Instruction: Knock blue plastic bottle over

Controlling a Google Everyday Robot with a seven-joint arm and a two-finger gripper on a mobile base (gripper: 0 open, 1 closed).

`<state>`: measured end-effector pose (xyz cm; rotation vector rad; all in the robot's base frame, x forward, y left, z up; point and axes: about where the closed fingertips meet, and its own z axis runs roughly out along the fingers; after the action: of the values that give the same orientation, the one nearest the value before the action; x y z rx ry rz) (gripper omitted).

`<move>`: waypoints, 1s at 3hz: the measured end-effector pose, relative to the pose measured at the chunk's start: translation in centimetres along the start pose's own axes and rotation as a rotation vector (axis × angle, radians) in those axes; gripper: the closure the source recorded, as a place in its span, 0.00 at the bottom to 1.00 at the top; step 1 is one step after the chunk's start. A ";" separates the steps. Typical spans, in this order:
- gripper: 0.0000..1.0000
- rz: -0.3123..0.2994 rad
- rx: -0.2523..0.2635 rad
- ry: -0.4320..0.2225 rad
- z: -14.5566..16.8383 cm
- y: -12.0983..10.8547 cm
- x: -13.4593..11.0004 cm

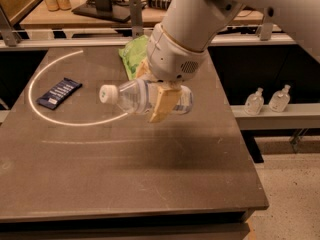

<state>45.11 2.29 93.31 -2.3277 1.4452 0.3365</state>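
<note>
Camera view: the blue plastic bottle (131, 95) lies on its side in the air over the table (150, 184), white cap pointing left, and my gripper (156, 98) is pinching it around the labelled middle with one tan finger (162, 104) across its front. Just behind my wrist lies a green snack bag (132, 54). To the left a dark blue packet (59, 92) sits inside a white ring (75, 124), and two small pump bottles (254, 102) stand on the ledge (300, 115) well off to the right.
</note>
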 end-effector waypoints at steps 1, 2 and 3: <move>1.00 -0.004 -0.024 0.153 1.4 0.3 1.9; 0.82 -0.002 -0.049 0.243 2.6 0.9 2.5; 0.58 0.002 -0.092 0.302 4.2 1.7 2.7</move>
<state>44.76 1.24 88.12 -2.5361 1.5969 0.0525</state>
